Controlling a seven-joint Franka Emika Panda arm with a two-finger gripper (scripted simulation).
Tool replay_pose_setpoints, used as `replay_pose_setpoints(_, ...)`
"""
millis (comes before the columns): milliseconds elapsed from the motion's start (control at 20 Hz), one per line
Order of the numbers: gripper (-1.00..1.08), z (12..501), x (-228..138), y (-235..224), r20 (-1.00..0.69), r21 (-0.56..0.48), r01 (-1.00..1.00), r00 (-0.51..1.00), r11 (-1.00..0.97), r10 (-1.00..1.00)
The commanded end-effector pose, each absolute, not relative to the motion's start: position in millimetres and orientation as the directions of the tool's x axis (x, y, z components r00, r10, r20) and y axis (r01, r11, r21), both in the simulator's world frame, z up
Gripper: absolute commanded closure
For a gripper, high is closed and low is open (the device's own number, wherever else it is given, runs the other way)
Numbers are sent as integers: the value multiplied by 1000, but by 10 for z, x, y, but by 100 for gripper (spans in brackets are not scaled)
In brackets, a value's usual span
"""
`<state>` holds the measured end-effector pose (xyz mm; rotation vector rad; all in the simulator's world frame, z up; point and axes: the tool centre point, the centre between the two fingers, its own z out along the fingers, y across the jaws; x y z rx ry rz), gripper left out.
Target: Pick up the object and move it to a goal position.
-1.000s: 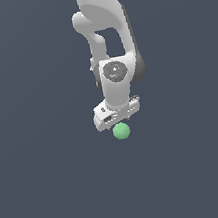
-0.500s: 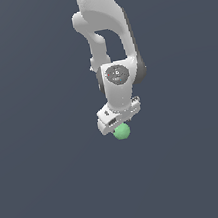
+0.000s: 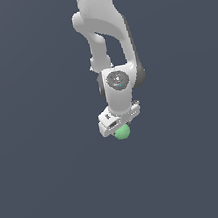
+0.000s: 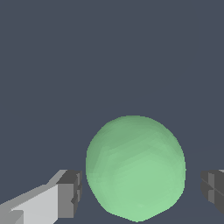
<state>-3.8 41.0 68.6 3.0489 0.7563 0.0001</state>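
The light-green ball [image 3: 122,132] lies on the dark grey floor, partly hidden under the white gripper [image 3: 120,127] in the exterior view. In the wrist view the ball [image 4: 135,168] sits between the two fingers [image 4: 65,194], with a small gap on each side. The gripper [image 4: 140,188] is open around the ball and its pads do not touch it.
The white arm [image 3: 106,40] comes down from the top of the exterior view. The dark grey floor [image 3: 43,183] lies all around, with no other objects in view.
The gripper has come down over the ball. The ball was in full view just below the fingers; it is now half hidden between them. The ball has not moved.
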Motion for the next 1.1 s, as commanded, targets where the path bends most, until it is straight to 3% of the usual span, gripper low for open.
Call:
replay_pose_setpoints(0,-92,550,-47,412,0,0,469,883,-883,469)
replay_pose_setpoints(350,-92,397,-35,413,0,0,470,883,-883,470)
replay_pose_setpoints(400,108,397,-35,413,0,0,470,883,-883,470)
replay_pose_setpoints(1050,108,597,71,418,30,14,472,881,-881,473)
